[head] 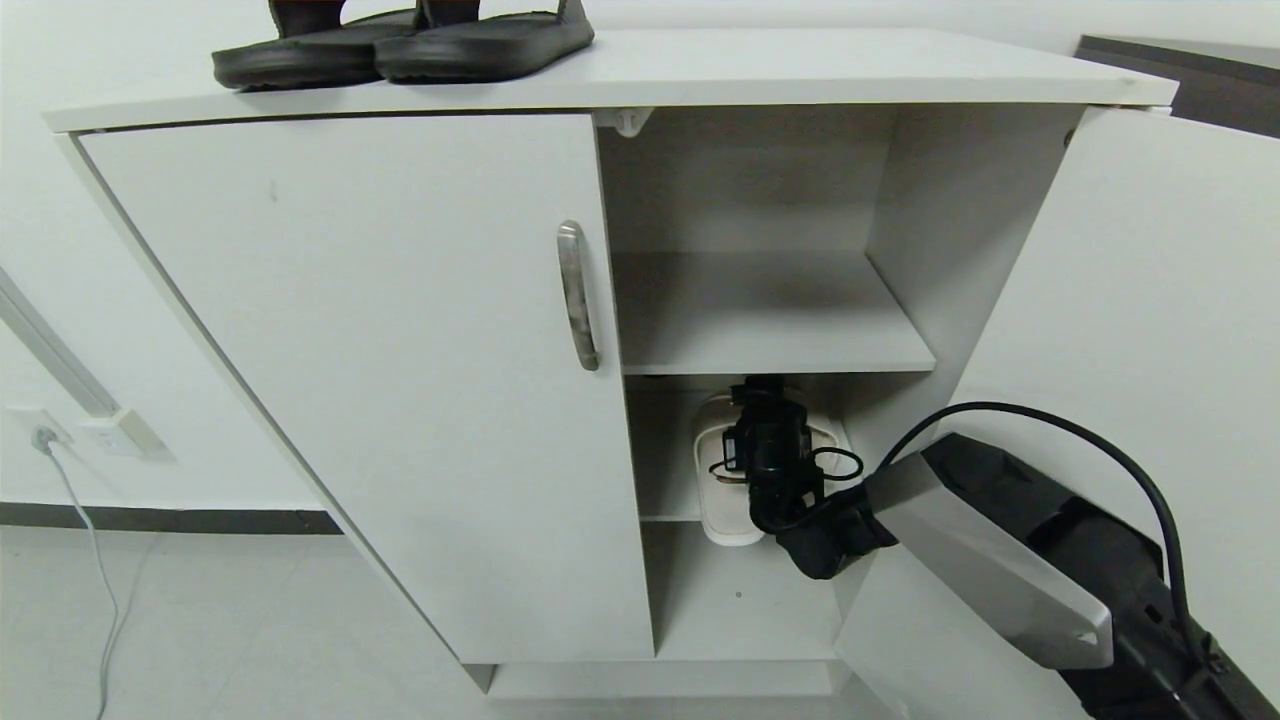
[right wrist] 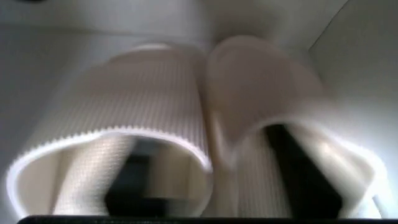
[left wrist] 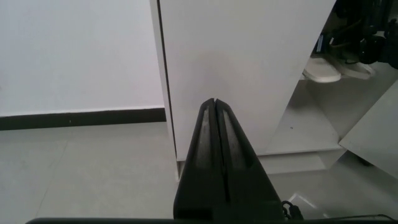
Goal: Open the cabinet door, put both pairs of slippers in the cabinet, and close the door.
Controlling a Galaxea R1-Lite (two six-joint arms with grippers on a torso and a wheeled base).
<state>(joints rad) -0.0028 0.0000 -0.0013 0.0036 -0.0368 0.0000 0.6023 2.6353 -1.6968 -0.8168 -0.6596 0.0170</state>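
A pair of black slippers [head: 400,45] lies on top of the white cabinet [head: 850,70], at its left end. The right door [head: 1150,300] stands open and the left door [head: 350,350] is closed. Inside, a pair of white slippers [head: 718,505] [left wrist: 323,70] rests side by side on the middle shelf. My right gripper [head: 762,425] is inside the cabinet, right over them, and the slippers [right wrist: 155,124] sit very close in the right wrist view. My left gripper [left wrist: 214,109] is shut and holds nothing, low in front of the closed left door.
The upper shelf [head: 770,320] and the bottom compartment [head: 740,600] hold nothing. A metal handle [head: 577,295] runs down the left door's edge. A wall socket with a grey cable [head: 45,440] sits at the left, above grey floor tiles [left wrist: 81,168].
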